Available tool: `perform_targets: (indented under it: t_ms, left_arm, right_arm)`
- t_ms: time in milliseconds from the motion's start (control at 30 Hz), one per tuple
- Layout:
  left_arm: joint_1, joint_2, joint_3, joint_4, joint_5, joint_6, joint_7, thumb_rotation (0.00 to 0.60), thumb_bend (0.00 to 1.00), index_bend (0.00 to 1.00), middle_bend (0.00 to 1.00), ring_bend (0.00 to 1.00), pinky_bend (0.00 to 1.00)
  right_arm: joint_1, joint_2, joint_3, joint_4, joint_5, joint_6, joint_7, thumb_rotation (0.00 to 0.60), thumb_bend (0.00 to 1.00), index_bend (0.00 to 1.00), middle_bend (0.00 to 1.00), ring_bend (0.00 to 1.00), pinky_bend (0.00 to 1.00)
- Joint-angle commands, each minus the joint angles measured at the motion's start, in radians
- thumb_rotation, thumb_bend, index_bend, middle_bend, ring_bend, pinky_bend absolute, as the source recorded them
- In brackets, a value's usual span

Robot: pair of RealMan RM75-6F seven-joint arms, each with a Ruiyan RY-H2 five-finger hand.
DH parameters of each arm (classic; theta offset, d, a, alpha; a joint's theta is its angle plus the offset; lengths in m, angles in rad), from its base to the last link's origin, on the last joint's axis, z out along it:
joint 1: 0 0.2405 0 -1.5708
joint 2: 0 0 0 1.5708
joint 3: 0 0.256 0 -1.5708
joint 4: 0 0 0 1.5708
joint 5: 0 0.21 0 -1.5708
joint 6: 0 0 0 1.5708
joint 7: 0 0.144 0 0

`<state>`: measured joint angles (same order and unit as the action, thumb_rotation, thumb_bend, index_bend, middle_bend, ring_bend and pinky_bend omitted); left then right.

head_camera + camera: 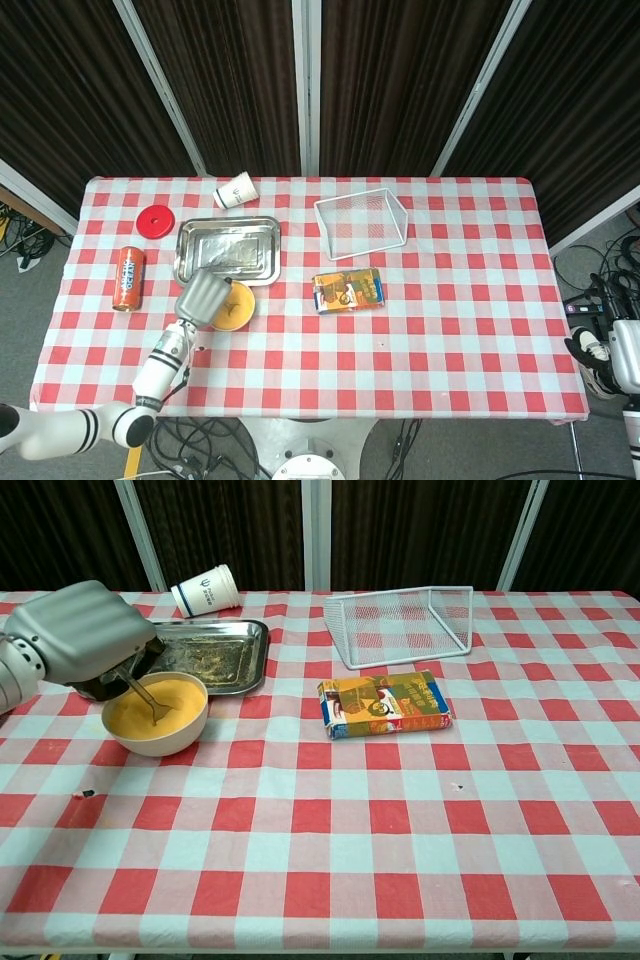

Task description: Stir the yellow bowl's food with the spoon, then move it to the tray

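The yellow bowl (156, 715) (234, 306) of orange-yellow food stands just in front of the metal tray (215, 656) (229, 249). My left hand (82, 638) (201, 297) hovers over the bowl's left side and holds the spoon (144, 695), whose tip dips into the food. In the head view the hand hides part of the bowl. My right hand (622, 352) hangs off the table's right edge at the frame border; its fingers are not clear.
A tipped paper cup (204, 589) lies behind the tray. A white wire basket (400, 624) and a snack box (384, 704) sit mid-table. An orange can (128, 278) and a red lid (155, 220) lie to the left.
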<state>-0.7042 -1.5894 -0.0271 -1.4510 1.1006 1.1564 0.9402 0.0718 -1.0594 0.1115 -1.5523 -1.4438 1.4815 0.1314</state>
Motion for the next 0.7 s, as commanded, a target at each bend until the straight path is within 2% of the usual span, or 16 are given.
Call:
perform_targets:
  t_ms: [33,233,400,533,700]
  left_arm:
    - [0.015,0.044,-0.037,-0.041,-0.044,-0.053,-0.113,0.6,0.41,0.66,0.91,0.89,0.9]
    - [0.036,0.083,-0.061,-0.046,-0.04,-0.062,-0.238,0.6,0.41,0.66,0.91,0.89,0.9]
    - [0.045,0.113,-0.073,-0.058,-0.047,-0.07,-0.29,0.6,0.41,0.66,0.91,0.89,0.9]
    - [0.049,0.117,-0.056,-0.034,0.005,-0.016,-0.233,0.6,0.41,0.66,0.91,0.89,0.9]
    - [0.041,0.087,-0.006,0.032,0.107,0.048,-0.083,0.6,0.41,0.66,0.91,0.89,0.9]
  right_arm:
    - [-0.001,0.0,0.0,0.001,-0.001,0.001,0.001,0.6,0.11,0.06,0.24,0.09,0.24]
    - [-0.004,0.0,-0.001,-0.004,-0.003,0.006,-0.003,0.6,0.11,0.06,0.24,0.09,0.24]
    - [-0.006,0.0,-0.002,-0.006,-0.002,0.008,-0.004,0.6,0.11,0.06,0.24,0.09,0.24]
    - [-0.007,0.003,-0.001,-0.008,-0.005,0.012,-0.006,0.6,0.11,0.06,0.24,0.09,0.24]
    - [-0.007,0.002,-0.003,-0.01,-0.008,0.012,-0.006,0.6,0.11,0.06,0.24,0.09,0.24]
